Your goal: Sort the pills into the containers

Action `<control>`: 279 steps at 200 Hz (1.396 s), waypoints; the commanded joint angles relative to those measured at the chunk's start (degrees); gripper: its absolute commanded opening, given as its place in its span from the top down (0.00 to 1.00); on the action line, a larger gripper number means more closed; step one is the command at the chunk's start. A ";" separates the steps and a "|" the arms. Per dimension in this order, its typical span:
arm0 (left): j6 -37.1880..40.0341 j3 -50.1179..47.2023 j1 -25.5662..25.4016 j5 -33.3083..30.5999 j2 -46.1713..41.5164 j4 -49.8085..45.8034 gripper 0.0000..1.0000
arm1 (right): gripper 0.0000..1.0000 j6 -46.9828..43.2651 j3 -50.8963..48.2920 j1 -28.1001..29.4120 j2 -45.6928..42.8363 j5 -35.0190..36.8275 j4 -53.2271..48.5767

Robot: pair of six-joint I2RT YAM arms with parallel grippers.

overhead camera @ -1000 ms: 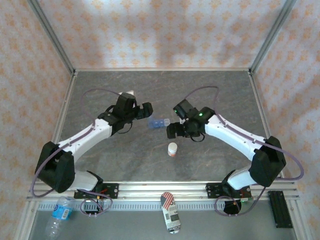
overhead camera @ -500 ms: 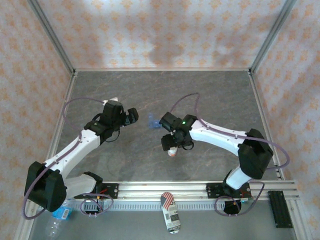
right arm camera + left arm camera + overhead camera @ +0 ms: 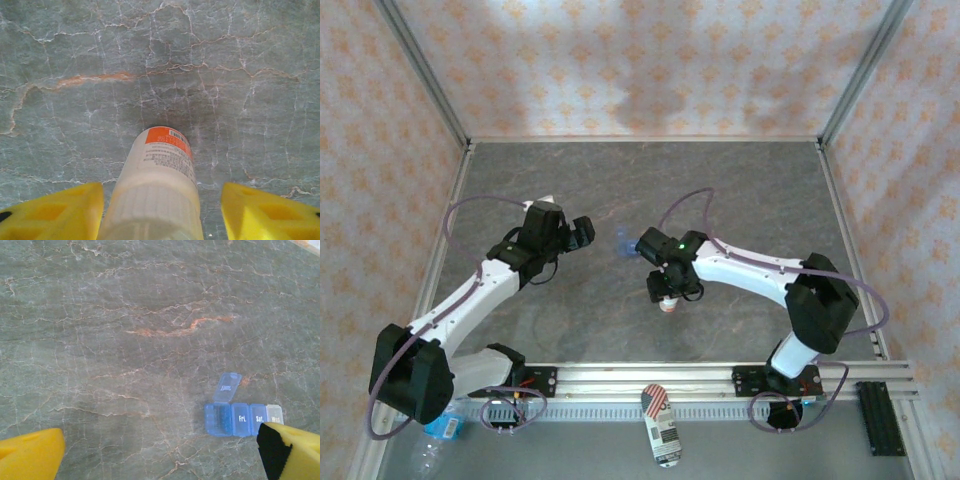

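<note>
Over on the left, the left end effector (image 3: 582,233) hangs above the grey marbled bench (image 3: 740,190) with its yellow fingers (image 3: 30,457) spread wide and nothing between them. A little to its right, around the middle of the bench, is the blue pill organiser (image 3: 242,418). It lies flat between the two arms and neither one is touching it. The compartment at one end has its lid (image 3: 227,388) flipped open, and the ones marked Fri. and Sat. are shut. A paler one at the other end is half hidden behind a finger. I honestly can't tell if anything's inside the open one. Further right and a bit nearer the front edge, the right end effector (image 3: 161,197) is down around the little white bottle (image 3: 165,165) with the orange band, which stands on the bench. It's partway open, one finger on each side. There's a clear gap on one side, while the other finger is right up against the bottle and I can't tell if it's touching. So it's straddling the bottle, not gripping it.
</note>
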 commanded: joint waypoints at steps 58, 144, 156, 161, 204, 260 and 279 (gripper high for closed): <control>1.09 0.09 0.65 1.21 -3.15 -0.67 0.00 | 0.44 1.69 -1.24 0.66 1.74 0.90 -0.23; 5.87 5.40 0.53 0.22 -1.90 -8.82 0.00 | 0.62 -1.11 3.42 0.01 -5.86 5.90 -4.23; 8.74 5.82 0.52 1.52 -1.73 -8.17 0.00 | 0.62 -2.20 5.38 -1.52 -7.20 5.53 -5.19; 9.42 6.04 0.56 1.69 -1.72 -8.14 0.00 | 0.62 -2.77 6.69 -2.53 -7.73 4.82 -5.68; 13.30 6.24 0.52 5.39 -2.37 -2.38 0.00 | 0.62 -8.47 23.83 -13.09 -7.33 -1.66 -12.14; 24.30 8.17 -3.06 14.02 -4.56 4.29 0.00 | 0.62 -15.88 47.84 -20.26 3.44 -13.10 -21.27; 31.53 7.11 -6.01 14.25 -3.95 6.84 0.00 | 0.62 -19.48 51.75 -20.77 6.60 -15.02 -24.06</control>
